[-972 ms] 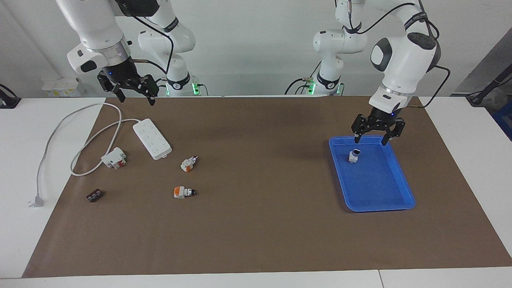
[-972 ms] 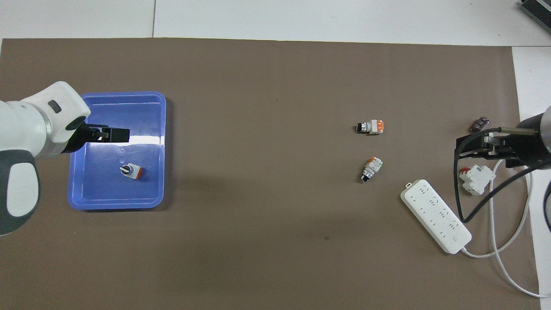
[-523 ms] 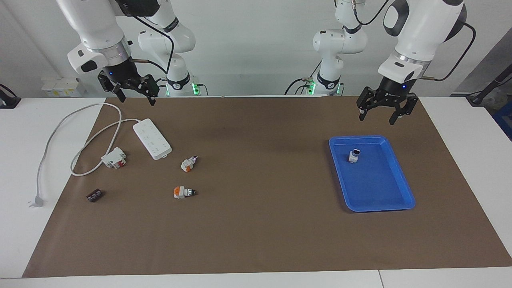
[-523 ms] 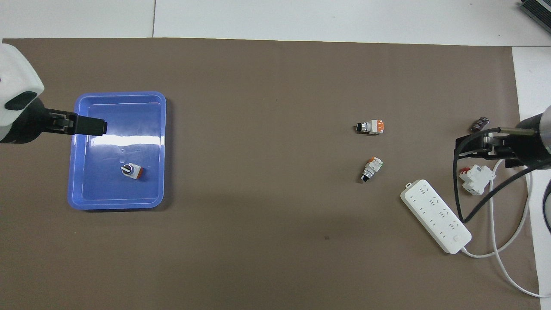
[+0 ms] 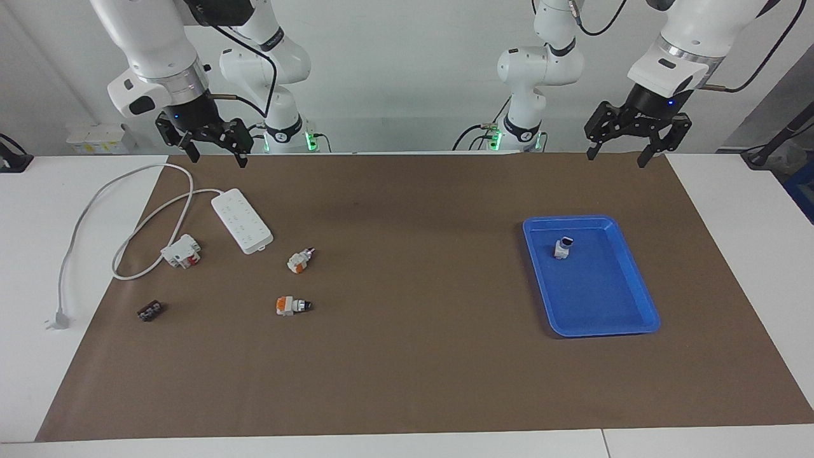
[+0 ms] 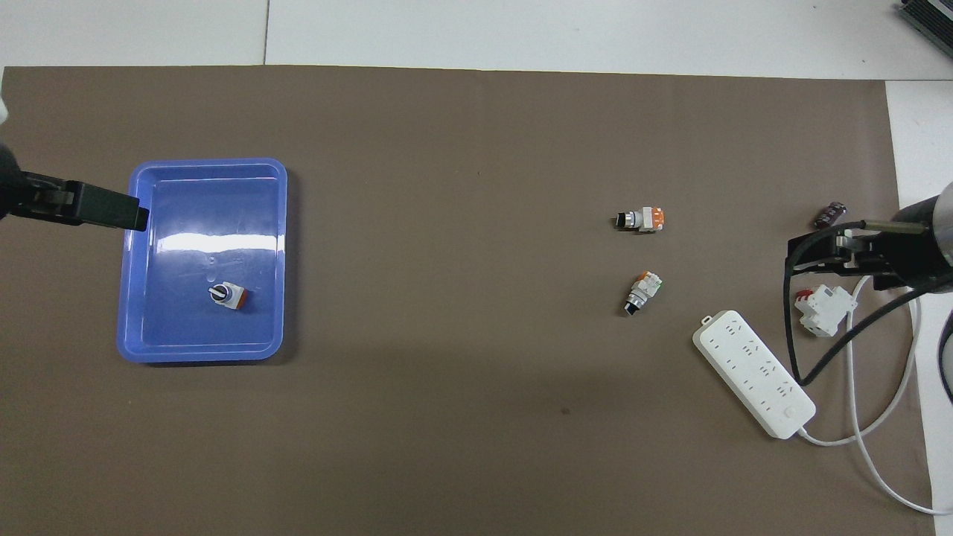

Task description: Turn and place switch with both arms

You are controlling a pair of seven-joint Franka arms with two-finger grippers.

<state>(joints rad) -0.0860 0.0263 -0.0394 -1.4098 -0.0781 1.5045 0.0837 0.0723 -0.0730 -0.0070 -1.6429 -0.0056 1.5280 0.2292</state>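
Your left gripper hangs high over the brown paper mat at the robots' edge, fingers spread wide and holding nothing. Below those fingertips and well apart from them lies the shallow blue plastic tray, glossy, with rounded corners and a raised rim. In it stands one small push-button switch with a white body, an orange block and a dark knob tip, upright on its orange base with the knob up. You can judge that as a finished placement: knob up and base flat is the stable pose, and the open, lifted fingers fit a release.

Your right gripper waits in the air above the mat's corner, fingers equally wide and empty. Below them and toward the mat's middle lie two more switches of the same kind, one on its side with the knob pointing toward the robots, the other on its side with its knob toward the left arm's end. Both need turning, hence two arms.

Far below the right fingers sit a smooth white plastic power strip with a looping cable, a white-and-red block and a tiny dark brown piece. These are not your targets.

The switch bodies are small, hard and faceted, so expect them to roll off the round knob end when pinched.
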